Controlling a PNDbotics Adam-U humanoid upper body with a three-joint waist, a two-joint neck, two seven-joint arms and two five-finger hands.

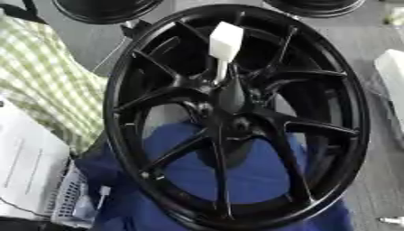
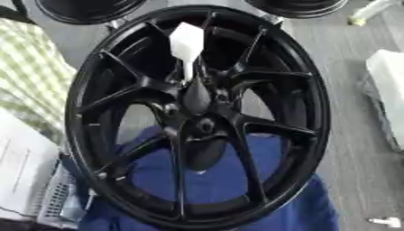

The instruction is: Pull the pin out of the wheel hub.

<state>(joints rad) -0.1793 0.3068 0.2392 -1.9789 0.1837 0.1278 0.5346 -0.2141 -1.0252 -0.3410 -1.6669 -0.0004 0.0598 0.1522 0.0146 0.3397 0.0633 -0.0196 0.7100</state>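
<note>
**Black wheel hub under my eyes, white pin standing in its centre**

Nearest to me is the black wheel hub (image 1: pixel 236 117), filling almost the whole of what I see. Its broad rim runs round as a wide oval, and thin paired spokes fan out from the dark centre to the rim. The hub rests on a blue cloth (image 1: pixel 252 176) that shows through the lower gaps between the spokes and spreads out below the rim.

The pin (image 1: pixel 224 47) sits in the middle part of the hub — a white blocky head above, a slim pale shaft below it running down to the dark centre boss. The head stands clear of the spokes, in front of the upper half of the wheel, and nothing touches it.

Neither of my hands shows in either view, so I cannot tell whether they are spread or curled.

Around the hub: a green-and-white checked cloth (image 1: pixel 39 76) lies to my left, a white sheet (image 1: pixel 28 167) lies below it beside a pale meshed basket (image 1: pixel 69 198), and two more dark round rims (image 2: pixel 87 9) sit at the far edge. A white object (image 2: pixel 388 90) lies on the grey surface (image 2: pixel 355 158) to my right — I cannot make out what it is
</note>
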